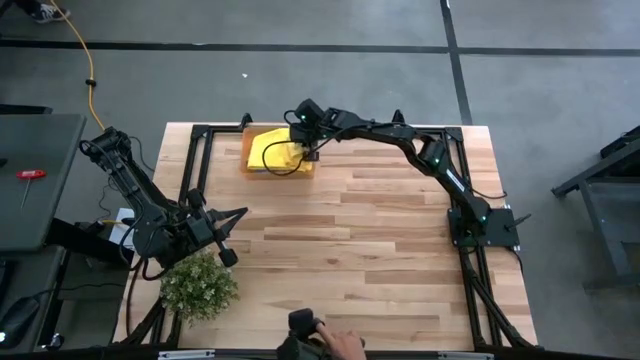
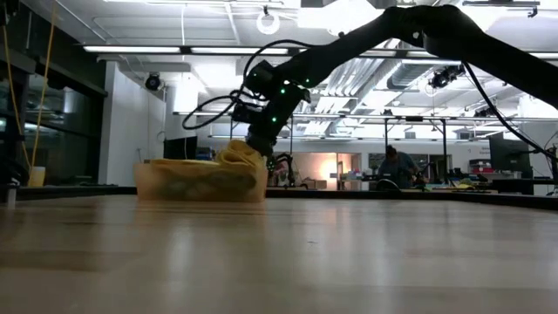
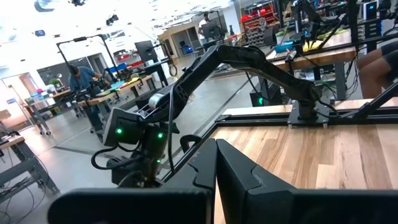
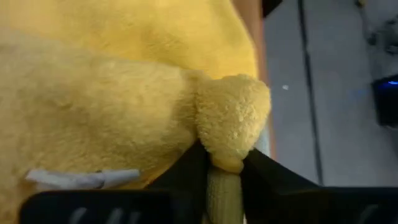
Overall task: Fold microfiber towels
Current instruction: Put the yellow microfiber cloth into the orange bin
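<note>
Starting at the table's left edge, the left gripper waits near nine o'clock in the high view, just above the small bushy green plant — its fingers closed and holding nothing, pointed toward the table's middle. It sits well apart from the work, so I judge it has no part in the coming move.

Moving toward twelve o'clock, the orange tray lies at the far edge of the wooden table, and on it rests a yellow microfiber towel, bunched rather than flat; whether other cloths lie beneath it cannot be told. The right gripper reaches across from its base at about three o'clock and hangs over the tray's right end. The right wrist view shows its dark fingers pinched narrow on a puckered fold of the yellow towel — the grip is at one edge, with the rest of the cloth spreading away from the fingers over the tray.

That is the relation that matters: the bulk of the towel lies toward the tray's left, away from the gripper, while open tabletop lies toward six o'clock. A draw toward six o'clock would likely trail the cloth out behind the pinch
</note>
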